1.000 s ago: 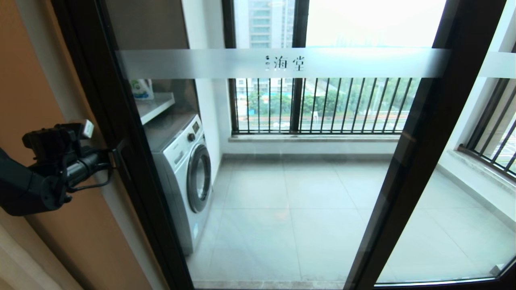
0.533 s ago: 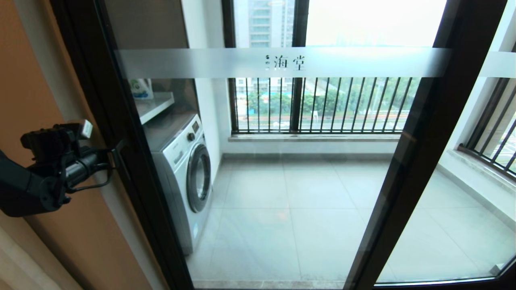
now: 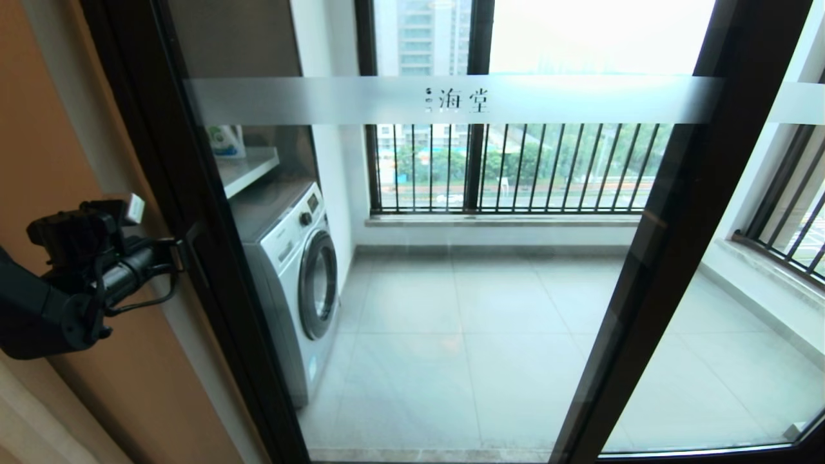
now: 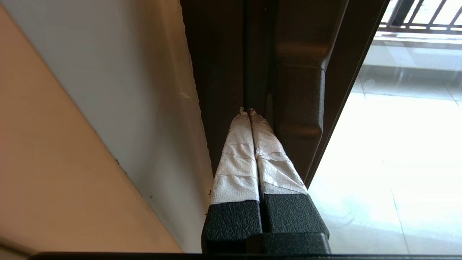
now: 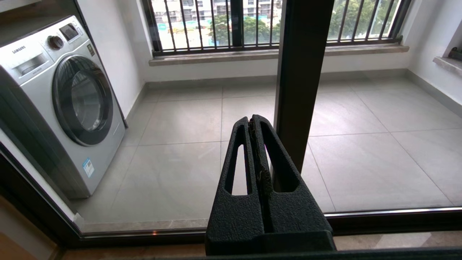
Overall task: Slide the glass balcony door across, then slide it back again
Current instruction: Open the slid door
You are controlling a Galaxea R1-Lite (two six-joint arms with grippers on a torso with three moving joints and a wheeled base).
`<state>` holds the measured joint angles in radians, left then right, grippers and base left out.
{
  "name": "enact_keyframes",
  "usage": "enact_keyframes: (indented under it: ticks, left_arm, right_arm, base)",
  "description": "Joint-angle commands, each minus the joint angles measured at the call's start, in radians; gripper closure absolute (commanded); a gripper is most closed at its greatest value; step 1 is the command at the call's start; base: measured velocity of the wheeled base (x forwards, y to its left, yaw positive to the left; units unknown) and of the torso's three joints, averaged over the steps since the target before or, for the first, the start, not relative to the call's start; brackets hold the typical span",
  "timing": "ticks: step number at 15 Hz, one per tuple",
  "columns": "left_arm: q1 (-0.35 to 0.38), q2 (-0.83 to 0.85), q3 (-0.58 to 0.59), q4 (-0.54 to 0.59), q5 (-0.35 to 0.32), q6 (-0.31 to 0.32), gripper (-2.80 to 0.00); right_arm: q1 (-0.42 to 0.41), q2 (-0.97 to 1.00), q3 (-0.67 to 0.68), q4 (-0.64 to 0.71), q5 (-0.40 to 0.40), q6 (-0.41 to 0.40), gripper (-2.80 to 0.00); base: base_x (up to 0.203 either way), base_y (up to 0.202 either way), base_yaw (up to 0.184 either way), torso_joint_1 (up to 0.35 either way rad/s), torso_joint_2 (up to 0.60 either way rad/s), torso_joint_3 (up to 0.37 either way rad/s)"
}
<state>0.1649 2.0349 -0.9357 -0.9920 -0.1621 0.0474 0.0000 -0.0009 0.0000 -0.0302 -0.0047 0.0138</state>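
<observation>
1. Two grippers show, and both have their fingers pressed together with nothing between them

2. Left gripper (image 3: 180,248) sits at about 9 o'clock in the head view, its tips at the left stile of the glass balcony door (image 3: 451,270); in its own wrist view the white-wrapped fingers (image 4: 236,159) are clenched tip to tip, the left gripper (image 4: 249,111) meeting the dark frame just beside the small dark handle (image 4: 299,101)

3. Right gripper (image 5: 252,121) does not appear in the head view; its wrist camera shows the black fingers closed flat against each other, held before the glass near a dark upright frame post (image 5: 301,72)

4. Door placement: the panel fills the middle of the head view, its left stile running from 11 o'clock down to 7 o'clock against the wall edge (image 3: 97,129), its right stile slanting from 1 o'clock to 5 o'clock

5. Frosted band (image 3: 322,100) with two Chinese characters crosses the glass toward 12 o'clock

6. Through the glass, a washing machine (image 3: 290,270) stands at 8 o'clock of centre on the tiled floor (image 3: 464,335), and a window with black railing bars (image 3: 509,167) lies toward 12 o'clock
</observation>
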Motion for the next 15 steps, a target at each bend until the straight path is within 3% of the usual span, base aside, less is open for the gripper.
enact_keyframes:
  ticks: [1,15]
  left_arm:
    - [-0.120,-0.005,0.011,-0.013,0.000,-0.002,0.00]
    - [-0.173,0.004,0.028,-0.011,0.017,0.000,0.00]
  right_arm:
    - [0.000,-0.001,0.012,0.000,0.000,0.000,0.00]
    - [0.000,-0.001,0.012,0.000,0.000,0.000,0.00]
  base:
    - [0.000,0.000,0.000,0.000,0.00,0.000]
    - [0.000,0.000,0.000,0.000,0.00,0.000]
